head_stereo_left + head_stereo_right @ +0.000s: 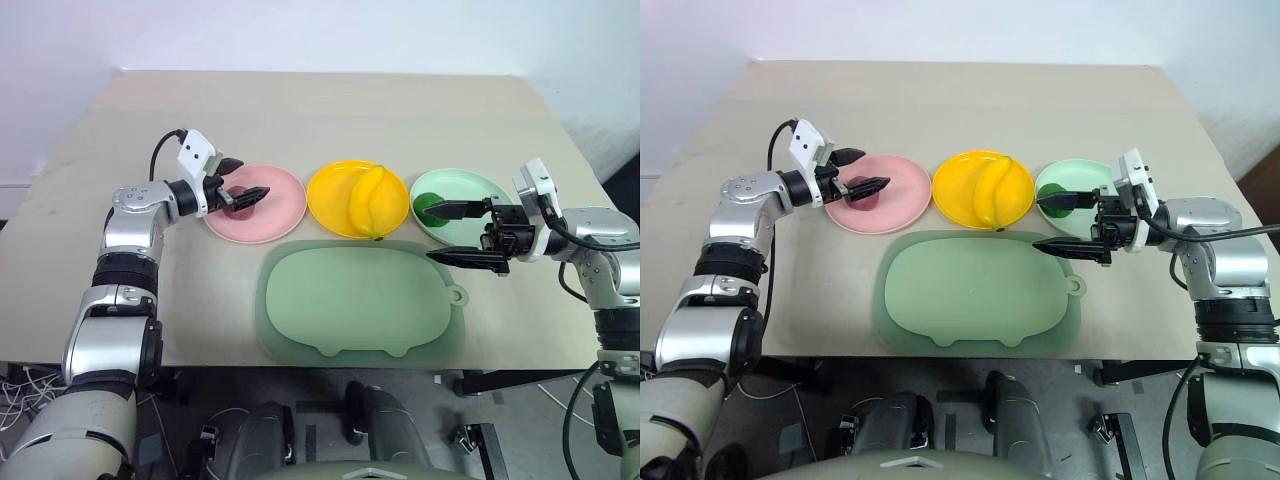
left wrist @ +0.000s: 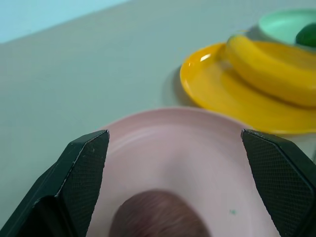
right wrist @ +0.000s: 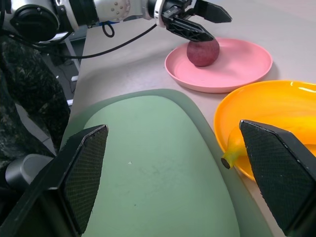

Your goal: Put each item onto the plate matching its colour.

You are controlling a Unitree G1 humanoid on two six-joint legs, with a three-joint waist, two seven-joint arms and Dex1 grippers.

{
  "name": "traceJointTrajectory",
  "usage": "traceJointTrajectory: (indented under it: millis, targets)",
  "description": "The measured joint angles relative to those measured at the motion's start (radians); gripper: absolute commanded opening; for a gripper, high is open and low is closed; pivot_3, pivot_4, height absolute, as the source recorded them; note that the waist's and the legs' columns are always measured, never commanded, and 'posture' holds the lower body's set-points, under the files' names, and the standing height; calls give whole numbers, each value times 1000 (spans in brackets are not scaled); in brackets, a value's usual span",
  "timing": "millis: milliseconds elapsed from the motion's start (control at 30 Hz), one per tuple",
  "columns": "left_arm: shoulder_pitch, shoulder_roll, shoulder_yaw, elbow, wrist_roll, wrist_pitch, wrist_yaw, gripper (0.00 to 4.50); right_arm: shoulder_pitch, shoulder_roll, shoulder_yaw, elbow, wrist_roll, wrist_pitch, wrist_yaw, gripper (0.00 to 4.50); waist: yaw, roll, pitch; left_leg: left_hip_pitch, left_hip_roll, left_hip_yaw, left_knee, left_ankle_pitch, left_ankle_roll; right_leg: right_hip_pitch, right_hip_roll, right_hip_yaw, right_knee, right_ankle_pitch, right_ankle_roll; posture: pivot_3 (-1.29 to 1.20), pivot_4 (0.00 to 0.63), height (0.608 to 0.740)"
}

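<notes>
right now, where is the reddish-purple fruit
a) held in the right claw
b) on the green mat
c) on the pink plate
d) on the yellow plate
c, the reddish-purple fruit rests on the pink plate, right by the open left claw, while the banana lies on the yellow plate.

Banana (image 1: 371,200) on yellow plate (image 1: 330,190), green fruit (image 1: 428,206) on mint plate (image 1: 470,188), purple fruit (image 3: 203,52) on pink plate (image 1: 285,200)

Pink plate (image 1: 285,205) with reddish-purple fruit (image 3: 203,52), yellow plate (image 1: 325,195) with yellow banana (image 1: 372,200), mint plate (image 1: 470,188) with dark green fruit (image 1: 427,207), beige tabletop (image 1: 320,110).
</notes>
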Motion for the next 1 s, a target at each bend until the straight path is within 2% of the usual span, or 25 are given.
traceJointTrajectory:
  millis: [233, 367, 567, 733, 1000]
  targets:
    - [56, -4, 33, -205, -144, 145, -110, 4472, -3, 0, -4, 13, 1, 0, -6, 4500, 0, 0, 0, 0, 0, 0, 0, 0, 0, 0, 0, 0, 0, 0, 0, 0, 150, 704]
    - [122, 1, 25, -324, -173, 193, -161, 4472, -15, 0, -10, 17, 1, -1, -6, 4500, -1, 0, 0, 1, 0, 0, 0, 0, 0, 0, 0, 0, 0, 0, 0, 0, 150, 704]
    - [277, 56, -49, -509, -213, 247, -314, 4472, -20, 0, -12, 34, 1, -1, -6, 4500, -1, 0, 0, 0, 0, 0, 0, 0, -1, 0, 0, 0, 0, 0, 0, 0, 150, 704]
    - [304, 127, -61, -592, -253, 314, -410, 4472, -21, 0, -12, 34, 1, -1, -6, 4500, 0, 0, 0, 0, 0, 0, 0, 0, 0, 0, 0, 0, 0, 0, 0, 0, 150, 704]
    - [301, 136, -66, -619, -297, 358, -451, 4472, -25, 12, -14, 34, 4, -2, -18, 4500, 0, 0, 0, 0, 0, -1, 0, 0, 0, 0, 0, 0, 0, 0, 0, 0, 150, 704]
